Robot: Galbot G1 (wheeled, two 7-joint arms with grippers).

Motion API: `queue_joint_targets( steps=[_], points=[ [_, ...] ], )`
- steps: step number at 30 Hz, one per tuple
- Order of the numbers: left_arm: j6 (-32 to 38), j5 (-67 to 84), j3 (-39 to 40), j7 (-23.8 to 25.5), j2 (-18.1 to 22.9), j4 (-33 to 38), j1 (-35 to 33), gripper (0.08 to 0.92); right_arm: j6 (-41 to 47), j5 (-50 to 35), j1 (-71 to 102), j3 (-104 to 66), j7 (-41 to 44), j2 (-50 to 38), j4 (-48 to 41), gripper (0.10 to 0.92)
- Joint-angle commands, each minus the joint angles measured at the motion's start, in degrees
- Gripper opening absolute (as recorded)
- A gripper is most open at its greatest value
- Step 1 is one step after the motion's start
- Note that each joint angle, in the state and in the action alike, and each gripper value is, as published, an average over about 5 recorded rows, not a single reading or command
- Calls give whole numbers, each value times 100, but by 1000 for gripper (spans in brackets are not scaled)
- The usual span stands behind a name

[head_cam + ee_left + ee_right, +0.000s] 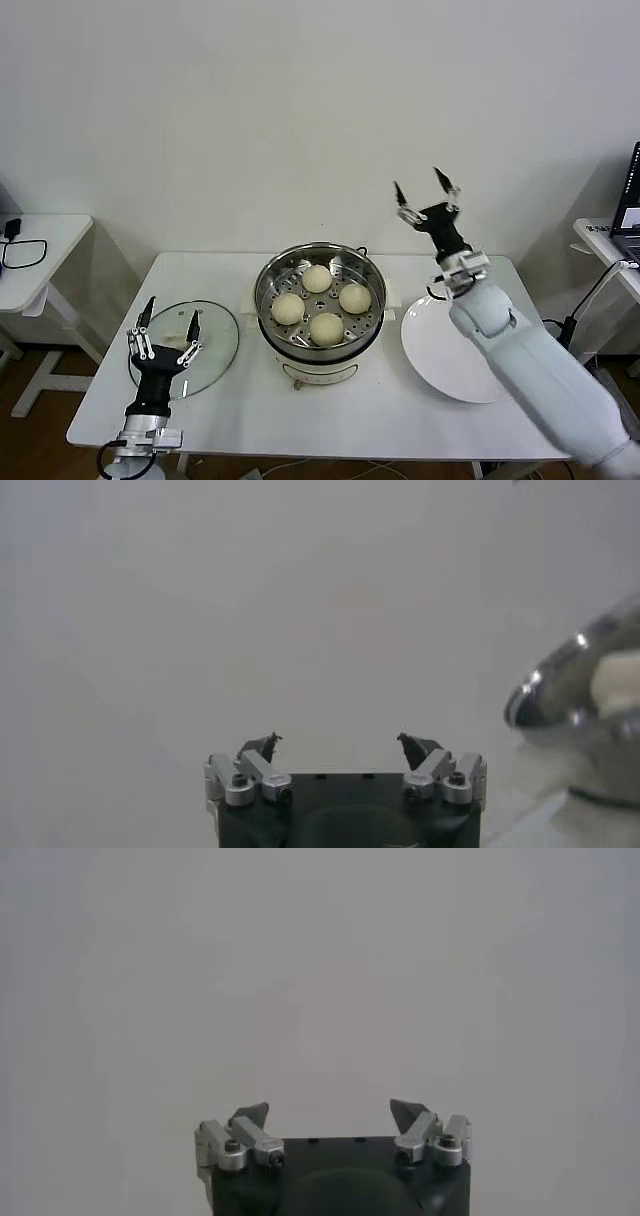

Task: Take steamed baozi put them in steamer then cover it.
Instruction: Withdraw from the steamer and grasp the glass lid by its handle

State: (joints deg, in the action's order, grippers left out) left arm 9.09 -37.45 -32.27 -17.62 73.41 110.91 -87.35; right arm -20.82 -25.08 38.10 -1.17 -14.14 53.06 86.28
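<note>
Covering remains: all four baozi [317, 279] sit in the steamer [320, 345]. Left gripper [165, 335], fingers apart, could skid the glass lid [215, 335] across the counter [250, 400]; right gripper [425, 195] moves raised, fingers spread.

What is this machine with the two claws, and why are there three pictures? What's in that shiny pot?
It is a robot with two arms, and each arm ends in a claw. The big picture comes from a camera on the robot's head, looking down at a white table. The other two come from little cameras on its wrists, so each shows that arm's own claw up close.

In the middle sits a shiny steamer with four baozi, soft round buns, inside. Beside it on the robot's left lies the glass cover, still off the pot. On the right is an empty white plate.

The left claw hovers over the cover, open. The right claw is lifted high above the table, open too. Neither claw holds anything.
</note>
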Motion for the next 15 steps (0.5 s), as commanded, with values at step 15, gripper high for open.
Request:
queue_joint_targets(
  steps=[15],
  points=[
    [-244,-3230,-329,-222,-277,-2560,666,823,-516,440,3174,-2872,308,1478,190,823]
  ],
)
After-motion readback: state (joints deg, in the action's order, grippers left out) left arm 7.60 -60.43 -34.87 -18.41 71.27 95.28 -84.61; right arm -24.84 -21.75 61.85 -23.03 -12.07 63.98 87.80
